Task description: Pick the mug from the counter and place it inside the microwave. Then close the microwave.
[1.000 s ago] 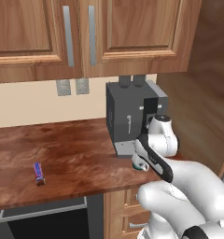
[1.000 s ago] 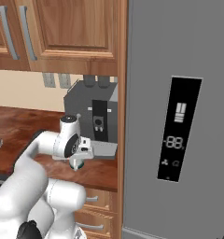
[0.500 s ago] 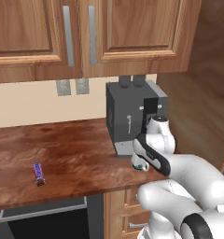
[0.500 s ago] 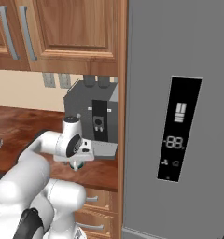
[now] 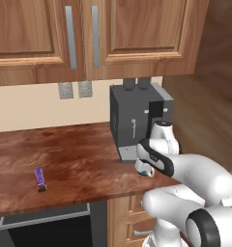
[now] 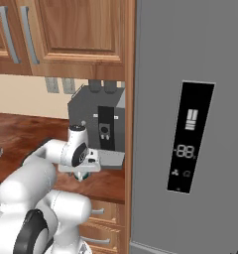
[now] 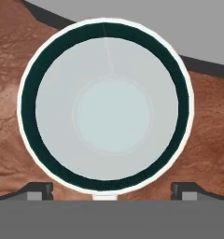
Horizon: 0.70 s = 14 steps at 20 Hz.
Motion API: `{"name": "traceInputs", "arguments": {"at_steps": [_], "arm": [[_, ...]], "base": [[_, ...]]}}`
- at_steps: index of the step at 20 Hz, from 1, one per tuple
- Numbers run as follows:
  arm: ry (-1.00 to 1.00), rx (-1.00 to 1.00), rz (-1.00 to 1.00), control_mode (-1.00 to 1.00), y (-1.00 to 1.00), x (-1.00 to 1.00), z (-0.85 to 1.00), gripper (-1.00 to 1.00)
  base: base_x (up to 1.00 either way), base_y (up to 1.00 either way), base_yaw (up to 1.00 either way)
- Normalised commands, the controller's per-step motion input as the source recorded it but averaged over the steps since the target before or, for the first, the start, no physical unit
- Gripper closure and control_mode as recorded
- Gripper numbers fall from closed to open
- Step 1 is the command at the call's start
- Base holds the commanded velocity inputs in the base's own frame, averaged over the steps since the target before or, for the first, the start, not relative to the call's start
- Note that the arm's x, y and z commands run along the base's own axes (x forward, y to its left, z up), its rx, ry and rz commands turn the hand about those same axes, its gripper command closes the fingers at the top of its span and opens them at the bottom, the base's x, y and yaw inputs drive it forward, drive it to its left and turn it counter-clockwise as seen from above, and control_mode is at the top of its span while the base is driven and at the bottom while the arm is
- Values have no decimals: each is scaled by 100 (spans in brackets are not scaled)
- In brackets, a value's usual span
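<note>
The mug (image 7: 107,109) is seen straight from above, with a white rim, a teal inner wall and a pale bottom. It stands on the reddish-brown counter (image 5: 79,161) in front of the coffee machine. My gripper (image 7: 113,189) hangs right over it, open, with one dark fingertip (image 7: 39,189) on each side of the mug's rim and nothing gripped. In the base views the white hand (image 5: 152,159) covers most of the mug (image 5: 146,171), and the mug (image 6: 83,175) peeks out under the hand. The microwave is out of view.
A dark grey coffee machine (image 5: 135,120) stands just behind the mug. A small candy bar (image 5: 39,179) lies at the counter's left. To the right rises a tall grey fridge (image 6: 190,124). Wooden wall cabinets (image 5: 89,34) hang above, and a dark appliance (image 5: 45,231) sits under the counter.
The hand has come down a little closer over the mug. The jaws have stayed open and the mug has not moved.
</note>
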Motion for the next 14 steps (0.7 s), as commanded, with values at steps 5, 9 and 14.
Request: {"name": "traceInputs", "arguments": {"at_steps": [5,9,14], "arm": [[0,0,0,-100,2,0,-9,-100],[0,0,0,-100,0,0,0,-100],[0,0,0,-100,0,0,0,100]], "base": [[0,0,0],[0,0,0],[0,0,0]]}}
